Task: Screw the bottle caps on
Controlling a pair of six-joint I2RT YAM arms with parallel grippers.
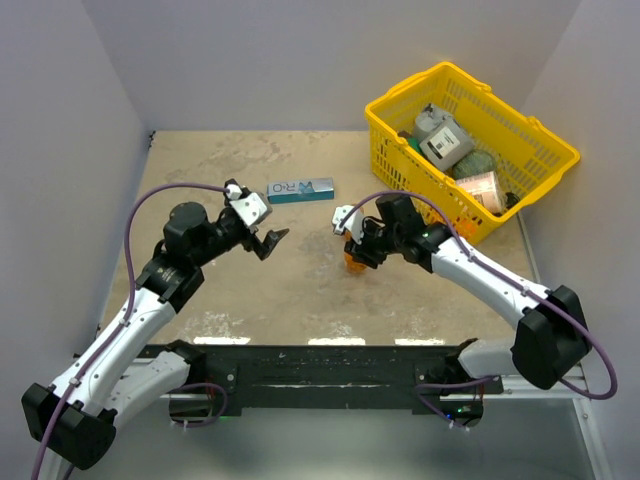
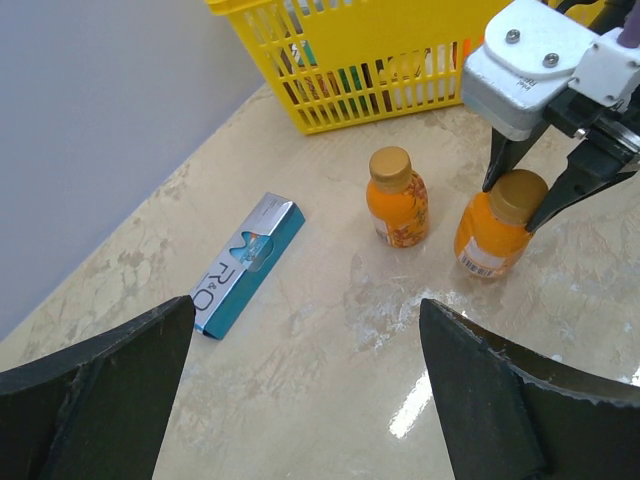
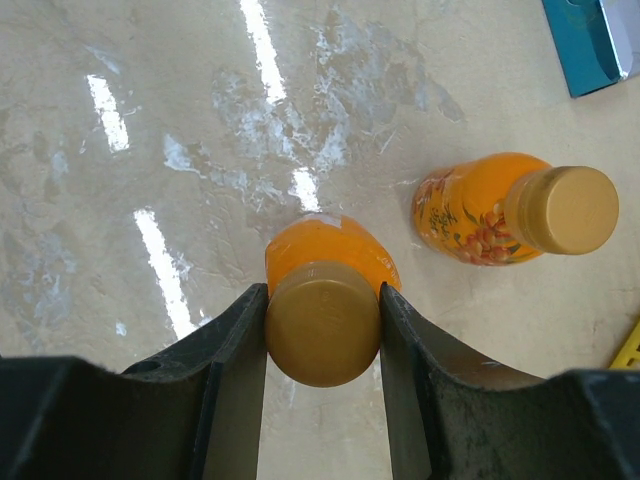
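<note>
At the left, the left gripper hangs above the table with its jaws spread wide and nothing between them. Both bottles stand to the right of it, over toward the right arm. There, the right gripper is clamped from above on the held cap, one finger pressed to each side of the brownish disc. That cap sits on the neck of the held bottle, which stands on the table directly under the fingers. Just beside it, apart and untouched, the second bottle stands upright with the second cap on its neck. Beyond them the blue-and-white box lies flat on the table. Farthest off, at the right, the yellow basket holds several packaged items.
</note>
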